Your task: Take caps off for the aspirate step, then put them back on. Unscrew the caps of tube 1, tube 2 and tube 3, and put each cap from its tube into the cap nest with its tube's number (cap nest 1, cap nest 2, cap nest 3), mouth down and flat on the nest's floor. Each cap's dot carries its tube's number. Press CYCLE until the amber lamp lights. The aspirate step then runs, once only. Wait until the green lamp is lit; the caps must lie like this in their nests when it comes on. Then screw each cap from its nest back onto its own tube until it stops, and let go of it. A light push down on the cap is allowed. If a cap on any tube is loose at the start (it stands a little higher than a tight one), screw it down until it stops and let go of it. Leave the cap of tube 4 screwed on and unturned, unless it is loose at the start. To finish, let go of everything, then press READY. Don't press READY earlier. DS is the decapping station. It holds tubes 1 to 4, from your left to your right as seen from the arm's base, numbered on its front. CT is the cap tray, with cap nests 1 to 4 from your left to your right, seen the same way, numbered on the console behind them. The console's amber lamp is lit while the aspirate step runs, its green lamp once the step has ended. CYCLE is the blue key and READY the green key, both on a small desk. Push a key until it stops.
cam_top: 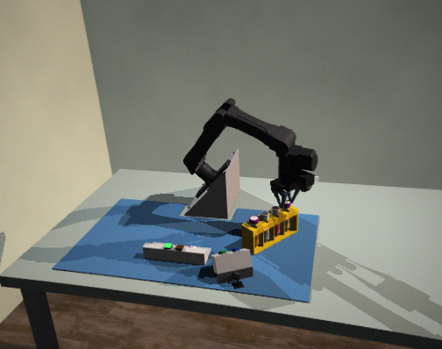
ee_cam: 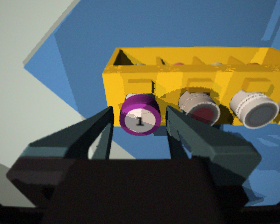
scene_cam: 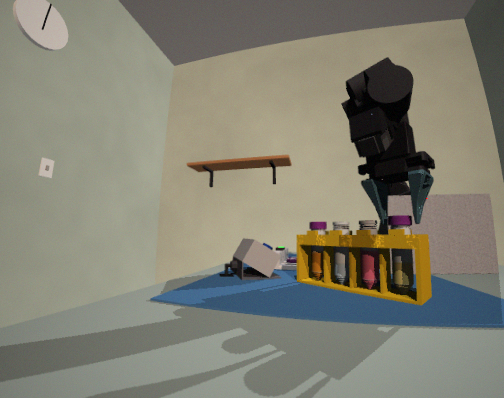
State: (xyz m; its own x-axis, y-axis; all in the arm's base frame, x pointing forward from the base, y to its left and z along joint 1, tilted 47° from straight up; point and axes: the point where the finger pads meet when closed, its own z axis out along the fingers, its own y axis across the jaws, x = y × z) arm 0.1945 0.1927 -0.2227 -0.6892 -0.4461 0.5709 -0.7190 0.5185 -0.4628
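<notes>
The yellow decapping station stands on the blue mat, also in the top view and the exterior view. Tube 1 carries a purple cap with a dot marked 1. My gripper is open around this cap, one finger on each side with a small gap to each. It also shows in the top view and the exterior view. The two middle tubes show bare grey tops. Tube 4 has a purple cap.
The grey console shows a bright green spot and a dark amber one; the cap nests behind it are hidden. The small key desk stands in front of the station. A grey wedge stands by the arm's base.
</notes>
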